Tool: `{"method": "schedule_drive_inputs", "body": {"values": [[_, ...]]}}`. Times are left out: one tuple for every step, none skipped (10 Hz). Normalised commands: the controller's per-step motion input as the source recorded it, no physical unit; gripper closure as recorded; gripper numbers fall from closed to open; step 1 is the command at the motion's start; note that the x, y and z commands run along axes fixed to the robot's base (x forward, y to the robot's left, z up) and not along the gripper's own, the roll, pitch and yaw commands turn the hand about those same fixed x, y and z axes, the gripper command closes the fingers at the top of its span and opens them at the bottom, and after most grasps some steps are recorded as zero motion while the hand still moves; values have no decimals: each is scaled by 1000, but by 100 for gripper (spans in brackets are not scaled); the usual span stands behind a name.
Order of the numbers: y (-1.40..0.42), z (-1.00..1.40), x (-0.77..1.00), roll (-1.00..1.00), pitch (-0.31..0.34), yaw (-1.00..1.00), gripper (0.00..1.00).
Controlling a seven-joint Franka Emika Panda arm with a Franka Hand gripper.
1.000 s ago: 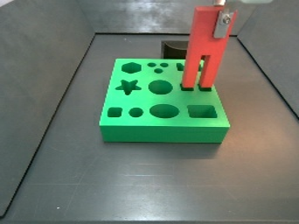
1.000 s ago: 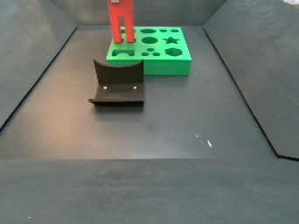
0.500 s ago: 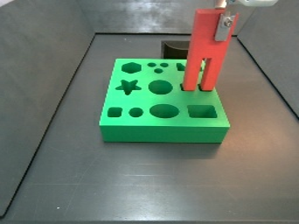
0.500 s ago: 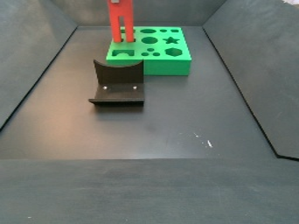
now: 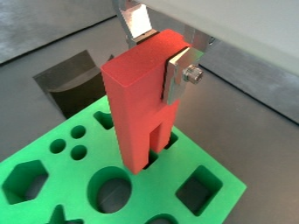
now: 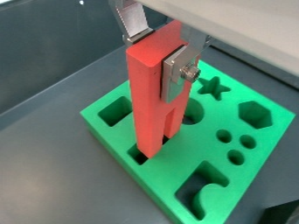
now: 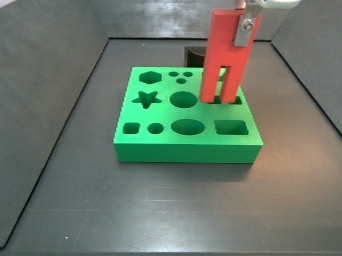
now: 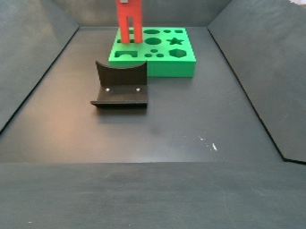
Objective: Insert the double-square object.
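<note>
The hand [image 5: 160, 54] pinches the top of the double-square object [image 5: 142, 105], which hangs upright beneath it with its foot beside a slot of the green block [image 6: 233, 175]. Against a second ago, the bar has shifted sideways over the block [image 7: 160, 125] and stands at the same height, so I judge that insertion isn't finished.

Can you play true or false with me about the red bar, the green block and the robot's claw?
1. The gripper is holding the double-square object near its top. True.
2. The double-square object is lying flat on the floor. False: it stands upright, its lower end at a hole in the green block.
3. The green block has a star-shaped hole. True.
4. The fixture sits on top of the green block. False: it stands on the floor beside the block, apart from it.
5. The green block is round. False: it is a flat, square-cornered block.
</note>
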Motion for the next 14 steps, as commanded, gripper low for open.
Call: {"method": "schedule_drive_inputs", "body": {"values": [[0,-306,657,0,50,0,100],[0,-283,526,0,53,0,100],[0,-269,394,0,36,0,100],[0,-294,314,0,16,0,100],[0,-349,203,0,0,0,100],[0,-406,126,-16,0,0,100],[0,-371,86,0,0,-57,100],[0,-320,103,0,3,-57,100],[0,-300,97,0,11,-60,100],[0,-277,91,0,10,-57,100],[0,-246,0,0,0,-37,100],[0,-189,0,-26,0,-37,100],[40,-14,17,-84,0,0,100],[0,0,0,0,-3,0,100]]}}
